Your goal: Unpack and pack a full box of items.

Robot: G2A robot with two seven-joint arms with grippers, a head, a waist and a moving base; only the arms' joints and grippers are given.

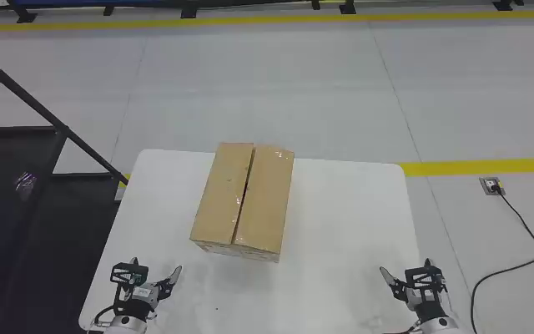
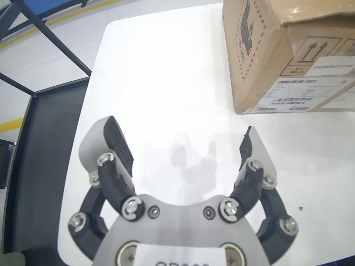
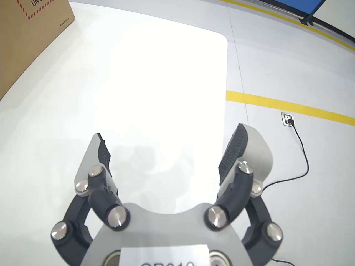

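A brown cardboard box [image 1: 244, 200] stands in the middle of the white table [image 1: 350, 242], its top flaps closed along a taped centre seam. In the left wrist view the box [image 2: 266, 56] shows a labelled end and a side with a red-dashed mark. One corner of the box [image 3: 27, 23] appears in the right wrist view. My left gripper [image 1: 148, 277] hangs open over the near left corner of the table, nothing between its fingers. Over the near right corner my right gripper [image 1: 410, 278] is open and empty too. Both grippers stay well short of the box.
A dark frame with black bars [image 1: 50, 125] and a dark panel [image 1: 33, 234] stands left of the table. On the floor to the right lie a socket [image 1: 491, 185] with a black cable and a yellow line [image 1: 467, 167]. Bare tabletop surrounds the box.
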